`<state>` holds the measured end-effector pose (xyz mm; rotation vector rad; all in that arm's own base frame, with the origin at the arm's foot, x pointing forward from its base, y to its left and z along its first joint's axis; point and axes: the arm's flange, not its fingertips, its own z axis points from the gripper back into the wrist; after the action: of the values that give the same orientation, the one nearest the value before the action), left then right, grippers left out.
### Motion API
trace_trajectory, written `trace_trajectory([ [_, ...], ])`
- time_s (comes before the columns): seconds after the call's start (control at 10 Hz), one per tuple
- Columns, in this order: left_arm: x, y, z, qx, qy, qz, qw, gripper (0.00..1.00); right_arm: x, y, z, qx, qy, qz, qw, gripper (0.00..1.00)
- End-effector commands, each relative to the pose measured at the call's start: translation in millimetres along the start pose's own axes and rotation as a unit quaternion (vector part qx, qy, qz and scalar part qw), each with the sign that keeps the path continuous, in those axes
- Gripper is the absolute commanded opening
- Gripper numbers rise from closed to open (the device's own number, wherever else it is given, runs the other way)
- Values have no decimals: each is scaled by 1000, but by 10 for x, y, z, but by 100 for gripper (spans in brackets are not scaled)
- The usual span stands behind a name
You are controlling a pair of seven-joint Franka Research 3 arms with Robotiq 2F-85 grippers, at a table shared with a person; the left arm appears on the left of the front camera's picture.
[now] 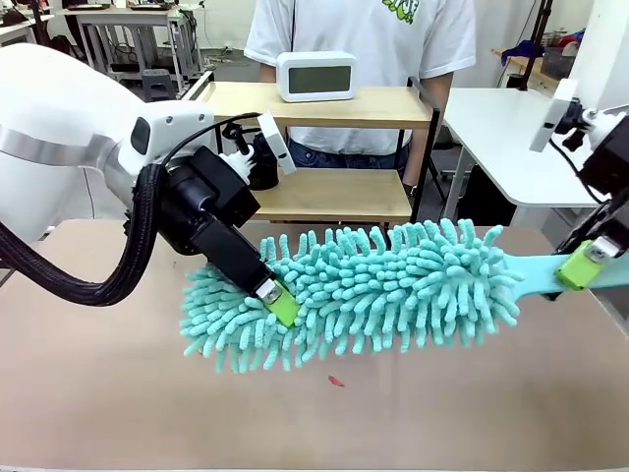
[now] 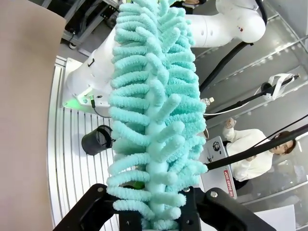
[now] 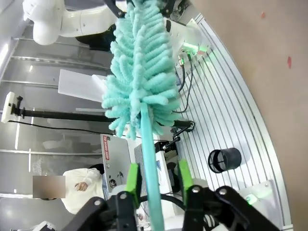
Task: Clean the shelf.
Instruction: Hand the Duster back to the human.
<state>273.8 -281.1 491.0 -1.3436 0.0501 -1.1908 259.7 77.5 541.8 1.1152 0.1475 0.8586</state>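
A fluffy teal duster hangs level above the brown table, in front of the shelf. My left gripper is shut on the left part of the duster head; in the left wrist view the head runs up from between the black fingers. My right gripper stands around the flat teal handle at the right. In the right wrist view the handle passes between the green pads, closer to one, with a gap to the other. The shelf's two wooden boards stand behind the table.
A white digital clock sits on the shelf's top board. A person in a white shirt stands just behind the shelf. A white table is at the back right. A small red scrap lies on the brown table.
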Motion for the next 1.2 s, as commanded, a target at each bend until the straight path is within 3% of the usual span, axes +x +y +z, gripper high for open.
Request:
trace_trajectory([
  [0.0,-39,-20,-18,12,20,-10,1000,0,-38,18,46,9,-70,-10,997,100],
  [0.1,-70,-22,-17,12,25,-13,1000,0,-79,-11,111,14,-140,-21,990,95],
  [0.3,-138,-16,23,12,20,-9,1000,0,-220,-181,251,39,-266,-53,962,100],
  [0.4,-199,-20,85,16,12,-5,1000,0,-374,-433,386,34,-372,-100,922,100],
  [0.5,-244,-32,138,19,3,-5,1000,0,-534,-699,441,18,-433,-148,889,100],
  [0.7,-365,-79,335,26,-27,-4,999,0,-876,-1219,319,16,-469,-239,850,100],
  [0.8,-452,-144,497,33,-55,-7,998,0,-1032,-1460,193,11,-488,-302,819,100],
  [0.9,-556,-224,648,46,-82,-15,995,0,-705,-1072,1085,-3,-434,-205,877,100],
  [1.1,-801,-449,979,85,-166,-30,982,0,-705,-1072,1085,-3,-434,-205,877,100],
])
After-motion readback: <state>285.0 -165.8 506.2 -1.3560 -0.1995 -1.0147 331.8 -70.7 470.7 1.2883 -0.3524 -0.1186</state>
